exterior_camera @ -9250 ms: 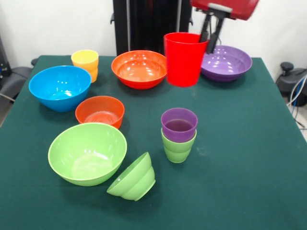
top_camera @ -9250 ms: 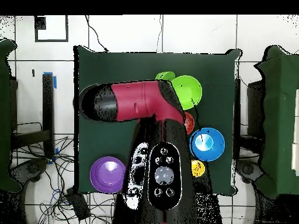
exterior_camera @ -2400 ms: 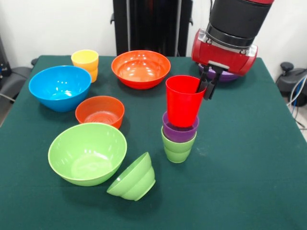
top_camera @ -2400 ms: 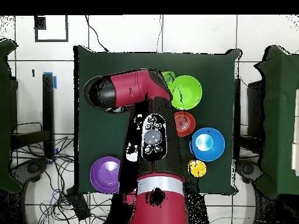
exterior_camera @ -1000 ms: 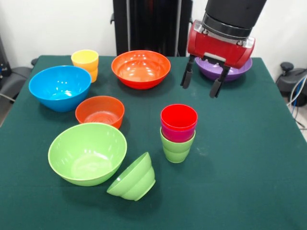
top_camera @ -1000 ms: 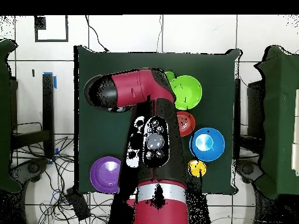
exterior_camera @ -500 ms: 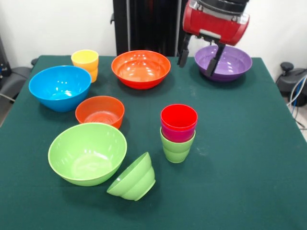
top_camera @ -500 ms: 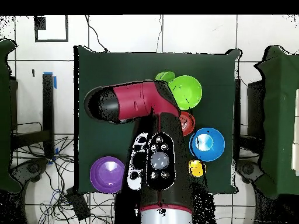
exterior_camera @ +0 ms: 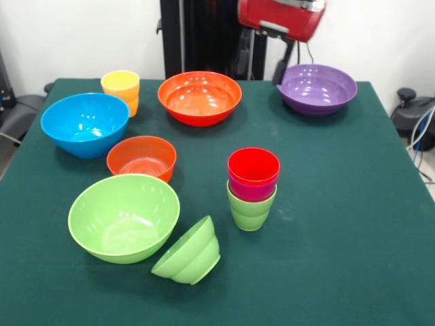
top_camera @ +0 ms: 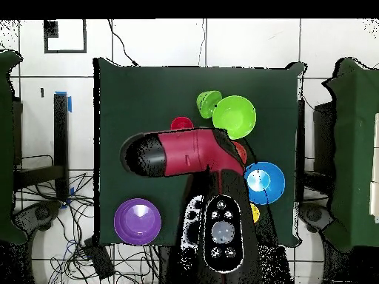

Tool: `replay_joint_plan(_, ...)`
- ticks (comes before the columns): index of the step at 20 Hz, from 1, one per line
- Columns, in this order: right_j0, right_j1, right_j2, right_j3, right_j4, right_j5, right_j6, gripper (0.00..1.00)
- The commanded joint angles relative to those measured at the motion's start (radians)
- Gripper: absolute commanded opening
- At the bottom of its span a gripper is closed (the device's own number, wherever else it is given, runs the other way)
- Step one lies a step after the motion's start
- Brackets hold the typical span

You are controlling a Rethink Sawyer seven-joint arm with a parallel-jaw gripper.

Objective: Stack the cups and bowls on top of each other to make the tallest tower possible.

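Left of the purple bowl [exterior_camera: 317, 88], the claw [exterior_camera: 262, 62] hangs wide, empty; next, grasp the yellow cup [exterior_camera: 121, 90] squarely by its rim.

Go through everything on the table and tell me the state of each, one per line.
Pincer: open, empty, raised.
Red cup: upright, top of the nested stack.
Purple cup: nested, only a band showing.
Green cup: upright, bottom of the stack.
Yellow cup: upright, alone.
Small green bowl: tipped on its side.
Large green bowl: upright, empty.
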Motion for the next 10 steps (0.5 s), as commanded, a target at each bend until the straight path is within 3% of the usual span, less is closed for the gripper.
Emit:
replay_joint_plan(1, -0.107, -0.057, 0.117, 0.262, -0.087, -0.135, -0.211, 1.00)
replay_joint_plan(10, -0.223, -0.083, 0.125, 0.419, -0.218, -0.285, -0.201, 1.00)
